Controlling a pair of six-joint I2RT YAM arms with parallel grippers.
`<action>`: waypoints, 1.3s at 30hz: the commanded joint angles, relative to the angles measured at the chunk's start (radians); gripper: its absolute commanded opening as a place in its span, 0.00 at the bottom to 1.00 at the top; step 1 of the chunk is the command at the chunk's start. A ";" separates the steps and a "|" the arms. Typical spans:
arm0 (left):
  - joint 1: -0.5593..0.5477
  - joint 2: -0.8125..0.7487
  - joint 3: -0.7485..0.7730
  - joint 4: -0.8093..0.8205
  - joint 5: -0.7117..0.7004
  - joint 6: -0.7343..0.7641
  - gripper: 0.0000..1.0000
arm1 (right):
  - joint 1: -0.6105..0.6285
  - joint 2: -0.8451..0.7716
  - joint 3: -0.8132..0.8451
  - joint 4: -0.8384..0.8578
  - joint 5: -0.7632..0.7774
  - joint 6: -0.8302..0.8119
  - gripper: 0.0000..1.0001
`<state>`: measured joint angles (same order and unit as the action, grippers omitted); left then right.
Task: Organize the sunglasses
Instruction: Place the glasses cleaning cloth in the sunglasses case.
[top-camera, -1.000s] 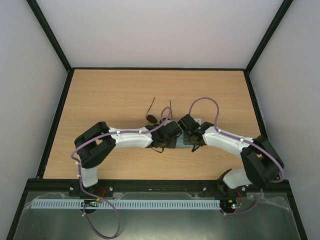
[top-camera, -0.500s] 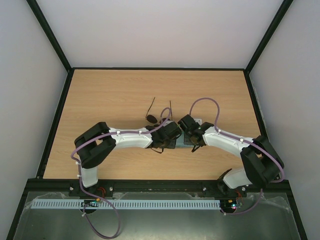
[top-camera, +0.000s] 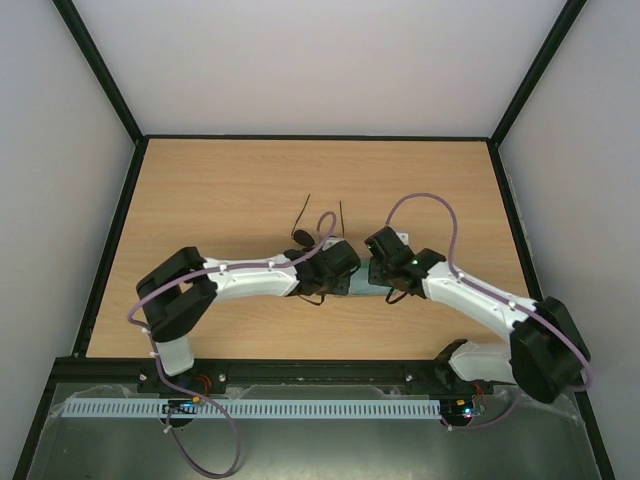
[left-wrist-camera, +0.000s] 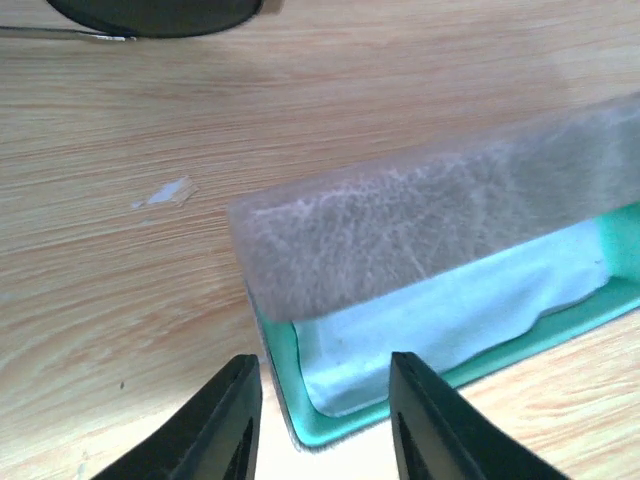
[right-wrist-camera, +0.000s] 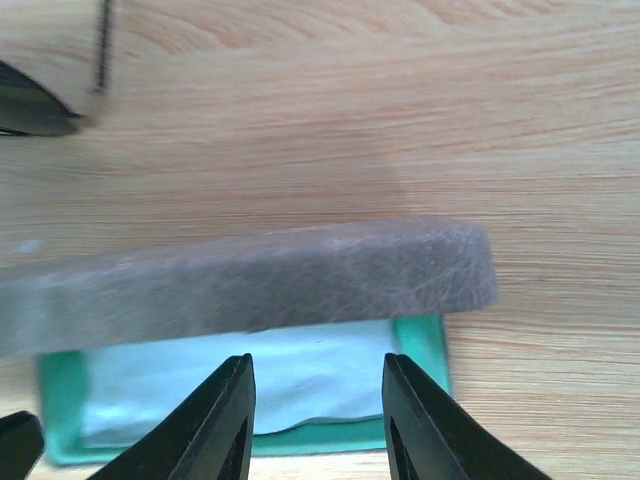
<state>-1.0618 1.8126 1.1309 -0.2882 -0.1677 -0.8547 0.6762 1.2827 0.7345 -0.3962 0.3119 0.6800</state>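
The sunglasses (top-camera: 305, 236) lie flat on the bench (top-camera: 220, 190), outside the case (left-wrist-camera: 430, 225). They are just past the left pincer (left-wrist-camera: 322, 420), on its far side. The two dark lenses sit side by side, and the two thin arms point away to the far wall.

The left arm is nearer to them. The right pincer (right-wrist-camera: 318, 420) is on the other side of the case, a bit further off.

Both pincers are partly open and hold nothing. Each hangs over one end of the open case, which has a blue cloth (left-wrist-camera: 450, 320) inside.

I can see no words or labels anywhere.
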 joint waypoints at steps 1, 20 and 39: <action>-0.004 -0.109 -0.026 -0.046 -0.033 -0.005 0.42 | 0.012 -0.110 -0.069 0.098 -0.116 0.029 0.37; 0.056 -0.648 -0.299 -0.175 -0.107 -0.064 0.66 | 0.265 0.157 -0.043 0.294 0.160 0.186 0.34; 0.075 -0.691 -0.336 -0.192 -0.104 -0.061 0.66 | 0.274 0.292 -0.074 0.346 0.232 0.283 0.34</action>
<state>-0.9932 1.1320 0.8150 -0.4633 -0.2596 -0.9108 0.9451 1.5597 0.6720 -0.0387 0.5091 0.9249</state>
